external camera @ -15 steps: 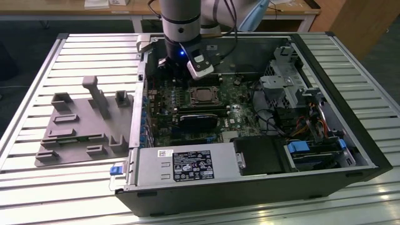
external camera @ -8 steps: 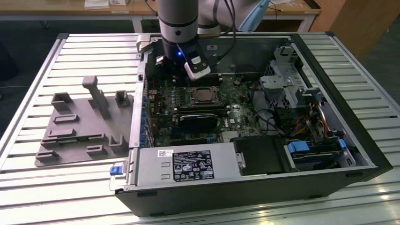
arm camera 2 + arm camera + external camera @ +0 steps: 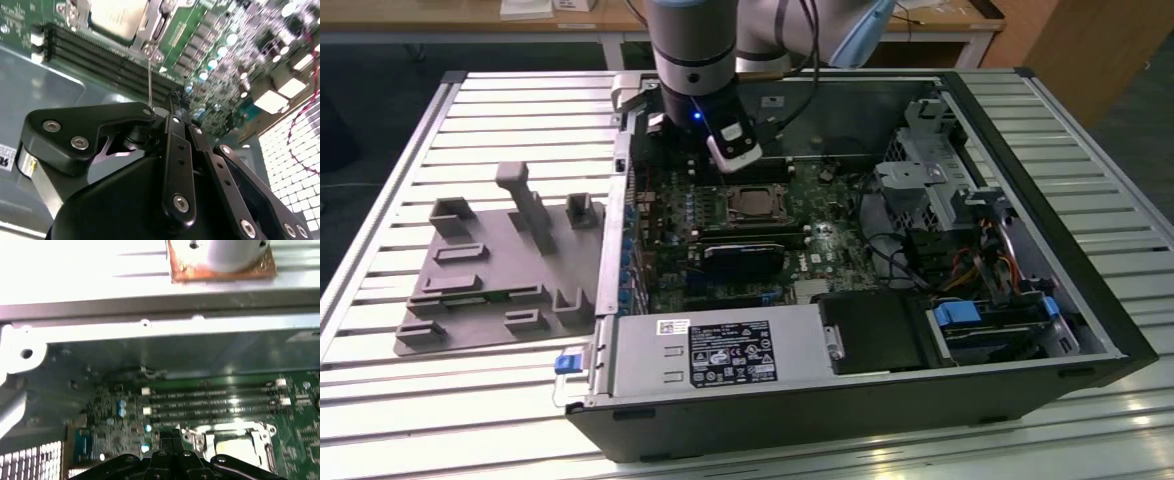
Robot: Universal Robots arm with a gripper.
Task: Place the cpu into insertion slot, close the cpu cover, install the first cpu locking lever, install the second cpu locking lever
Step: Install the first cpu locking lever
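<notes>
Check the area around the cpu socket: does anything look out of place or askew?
Yes. In the second wrist view, a thin metal lever sticks up from beside the cpu rather than lying flat, so it looks unlatched. Nothing else stands out.

Even overhead light in the exterior view: the near table (image 3: pixel 921 452) slats gleam, while the case (image 3: pixel 854 405) interior lies shadowed. In the second wrist view the cpu (image 3: pixel 112 17) glares pale.
</notes>
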